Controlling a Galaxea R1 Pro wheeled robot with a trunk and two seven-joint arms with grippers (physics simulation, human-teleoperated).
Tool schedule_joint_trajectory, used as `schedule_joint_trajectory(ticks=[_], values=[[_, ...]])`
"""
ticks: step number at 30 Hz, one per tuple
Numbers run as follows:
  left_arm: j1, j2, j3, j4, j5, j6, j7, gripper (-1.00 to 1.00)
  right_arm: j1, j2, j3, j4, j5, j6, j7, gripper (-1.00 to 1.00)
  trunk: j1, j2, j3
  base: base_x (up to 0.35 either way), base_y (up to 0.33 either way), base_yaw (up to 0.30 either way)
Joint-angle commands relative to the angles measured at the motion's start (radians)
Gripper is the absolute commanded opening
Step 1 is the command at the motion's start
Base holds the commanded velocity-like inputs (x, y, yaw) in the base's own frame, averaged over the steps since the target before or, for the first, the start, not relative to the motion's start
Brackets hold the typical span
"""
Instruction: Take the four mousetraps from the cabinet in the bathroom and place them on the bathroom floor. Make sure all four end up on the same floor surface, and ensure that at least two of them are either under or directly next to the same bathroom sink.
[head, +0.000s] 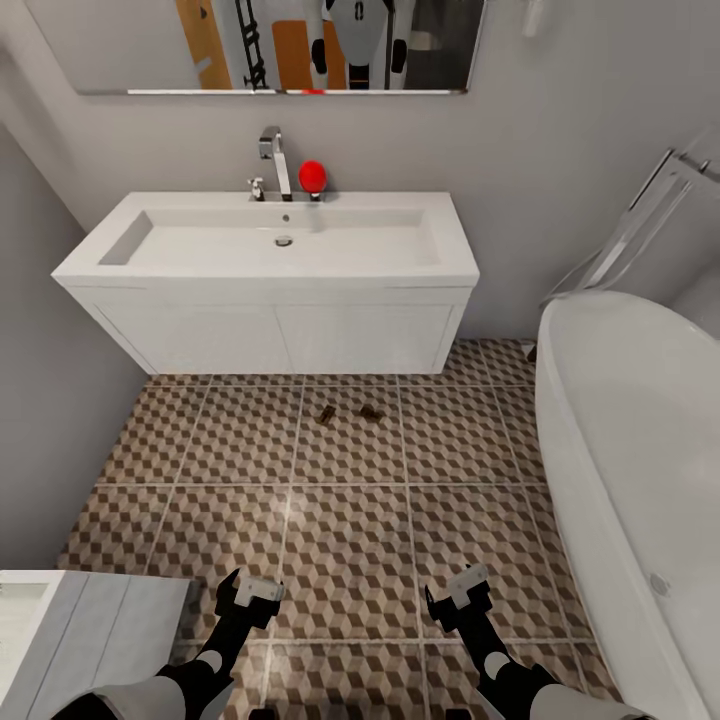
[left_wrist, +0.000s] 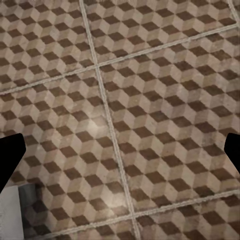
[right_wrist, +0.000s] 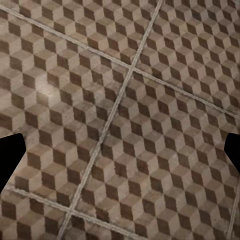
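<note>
Two small brown mousetraps (head: 327, 413) (head: 371, 412) lie on the cube-patterned bathroom floor (head: 350, 520), just in front of the white vanity that carries the sink (head: 270, 240). My left gripper (head: 248, 592) and right gripper (head: 458, 593) hang low over the tiles near the bottom of the head view, well short of the traps. Both are open and hold nothing. In the left wrist view, bare floor tiles (left_wrist: 120, 120) lie between the dark fingertips (left_wrist: 10, 155). The right wrist view has the same patterned floor (right_wrist: 120, 120) between its fingertips (right_wrist: 10, 155). The cabinet is in view.
A white oval bathtub (head: 640, 450) fills the right side. A white unit (head: 70, 630) stands at the bottom left beside my left arm. A chrome faucet (head: 272, 160) and a red ball (head: 312, 176) sit on the sink's back edge, under a mirror (head: 270, 45).
</note>
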Motion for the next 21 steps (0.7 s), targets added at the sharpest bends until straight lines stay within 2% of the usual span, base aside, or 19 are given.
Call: schedule_joint_trajectory(ticks=[1, 21], values=[[-0.001, -0.001, -0.009, 0.004, 0.004, -0.006, 0.004, 1.00, -0.001, 0.000, 0.002, 0.001, 0.010, 0.000, -0.010, 1.00, -0.004, 0.007, 0.003, 0.000, 0.000, 0.000], [-0.001, -0.002, -0.009, 0.004, 0.004, -0.006, 0.004, 1.00, -0.001, 0.000, 0.002, 0.001, 0.010, 0.000, -0.010, 1.00, -0.080, 0.147, 0.065, 0.000, 0.000, 0.000]])
